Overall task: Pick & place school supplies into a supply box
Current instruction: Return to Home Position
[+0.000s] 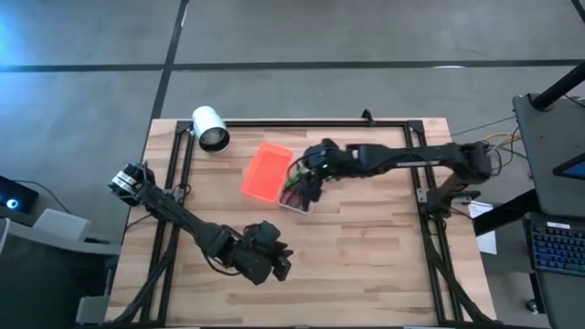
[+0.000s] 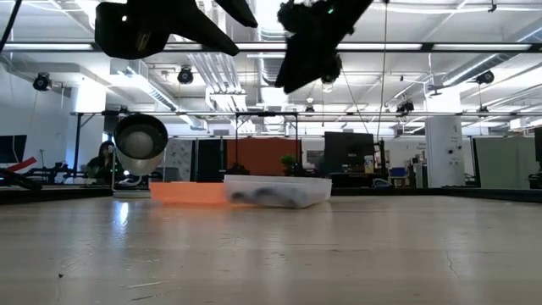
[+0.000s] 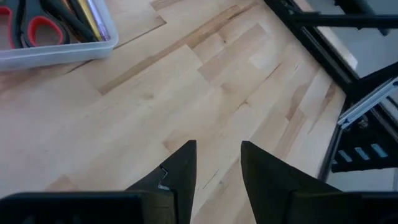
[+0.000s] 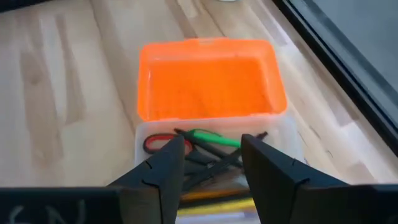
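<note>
Pale wooden surface (image 1: 366, 256) carries the supply box (image 1: 279, 176), lid open and supplies inside, directly under the right pincer (image 4: 210, 163), fingers apart, while the left pincer (image 3: 217, 171), also apart, hangs well off.

Small clear plastic supply box (image 1: 297, 202) with orange lid (image 1: 267, 172) open, mid-table; right gripper (image 1: 311, 183) above; white cylinder (image 1: 210, 127) near far-left corner.

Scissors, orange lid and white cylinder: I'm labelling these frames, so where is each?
Scissors (image 4: 157, 142): right wrist view, on the red handle loop in the tray.
Orange lid (image 4: 208, 84): right wrist view, on its textured inner face.
White cylinder (image 1: 209, 125): high view, on its side wall.
</note>
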Action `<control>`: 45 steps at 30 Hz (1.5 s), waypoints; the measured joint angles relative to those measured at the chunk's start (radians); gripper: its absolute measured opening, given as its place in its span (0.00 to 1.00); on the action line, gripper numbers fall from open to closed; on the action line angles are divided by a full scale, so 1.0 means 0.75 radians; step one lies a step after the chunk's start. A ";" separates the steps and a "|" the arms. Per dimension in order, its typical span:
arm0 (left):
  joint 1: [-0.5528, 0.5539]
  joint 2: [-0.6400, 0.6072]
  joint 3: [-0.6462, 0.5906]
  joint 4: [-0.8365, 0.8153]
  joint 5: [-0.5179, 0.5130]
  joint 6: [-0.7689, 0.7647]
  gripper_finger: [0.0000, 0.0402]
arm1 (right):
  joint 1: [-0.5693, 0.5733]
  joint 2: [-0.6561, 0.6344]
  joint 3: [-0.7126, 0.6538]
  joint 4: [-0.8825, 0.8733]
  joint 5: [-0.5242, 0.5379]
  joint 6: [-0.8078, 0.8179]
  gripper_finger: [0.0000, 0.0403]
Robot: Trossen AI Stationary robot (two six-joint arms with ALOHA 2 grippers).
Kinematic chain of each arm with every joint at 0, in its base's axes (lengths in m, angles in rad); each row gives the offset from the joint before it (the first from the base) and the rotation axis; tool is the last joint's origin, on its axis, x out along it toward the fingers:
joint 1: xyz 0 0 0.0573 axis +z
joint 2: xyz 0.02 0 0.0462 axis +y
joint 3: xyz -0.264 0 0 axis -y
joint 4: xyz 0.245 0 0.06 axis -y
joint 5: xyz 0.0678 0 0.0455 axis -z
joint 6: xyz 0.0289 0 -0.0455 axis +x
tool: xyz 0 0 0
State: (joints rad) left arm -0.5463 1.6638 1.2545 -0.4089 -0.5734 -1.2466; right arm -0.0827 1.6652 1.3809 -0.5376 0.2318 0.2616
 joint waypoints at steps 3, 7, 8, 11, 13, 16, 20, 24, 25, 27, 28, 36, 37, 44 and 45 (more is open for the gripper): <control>0.013 -0.001 0.000 -0.005 -0.008 0.035 0.27 | -0.008 -0.121 -0.054 -0.007 -0.035 -0.020 0.35; 0.025 -0.003 0.000 0.029 0.004 -0.109 0.27 | -0.007 -0.354 -0.143 -0.001 -0.034 -0.060 0.32; 0.032 -0.003 0.000 0.039 0.013 -0.111 0.27 | -0.007 -0.416 -0.170 -0.002 -0.032 -0.060 0.32; 0.067 -0.018 0.000 0.107 0.092 -0.066 0.27 | -0.006 -0.607 -0.266 -0.009 -0.031 -0.032 0.30; 0.104 -0.034 0.000 0.207 0.162 0.047 0.27 | 0.000 -0.748 -0.340 -0.008 -0.030 -0.001 0.29; 0.164 -0.059 0.000 0.353 0.266 0.238 0.27 | 0.016 -0.965 -0.475 -0.007 -0.031 0.050 0.29; 0.234 -0.117 0.000 0.437 0.361 0.436 0.27 | 0.060 -1.225 -0.691 -0.014 -0.032 0.131 0.29; 0.245 -0.215 0.000 0.473 0.349 0.608 0.27 | 0.102 -1.445 -0.857 -0.014 -0.031 0.197 0.29; 0.239 -0.246 0.000 0.472 0.342 0.651 0.27 | 0.107 -1.484 -0.883 -0.015 -0.032 0.207 0.29; 0.219 -0.308 0.000 0.472 0.313 0.737 0.27 | 0.114 -1.553 -0.924 -0.011 -0.030 0.239 0.29; 0.208 -0.337 0.000 0.474 0.295 0.785 0.27 | 0.113 -1.584 -0.939 -0.014 -0.021 0.242 0.29; 0.114 -0.580 -0.182 0.406 0.122 0.818 0.27 | 0.114 -1.677 -1.018 -0.005 0.074 0.421 0.29; 0.105 -0.609 -0.233 0.432 0.072 0.786 0.27 | 0.114 -1.676 -1.023 0.002 0.062 0.445 0.29; 0.146 -0.755 -0.705 1.217 0.382 0.975 0.27 | 0.115 -1.619 -1.118 0.478 -0.347 0.308 0.29; 0.169 -0.772 -0.773 1.302 0.442 0.987 0.27 | 0.112 -1.591 -1.134 0.589 -0.373 0.307 0.29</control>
State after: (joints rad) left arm -0.4197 1.0850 0.6745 0.5675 -0.2419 -0.5066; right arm 0.0010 0.4719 0.5302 -0.0960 -0.0483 0.4919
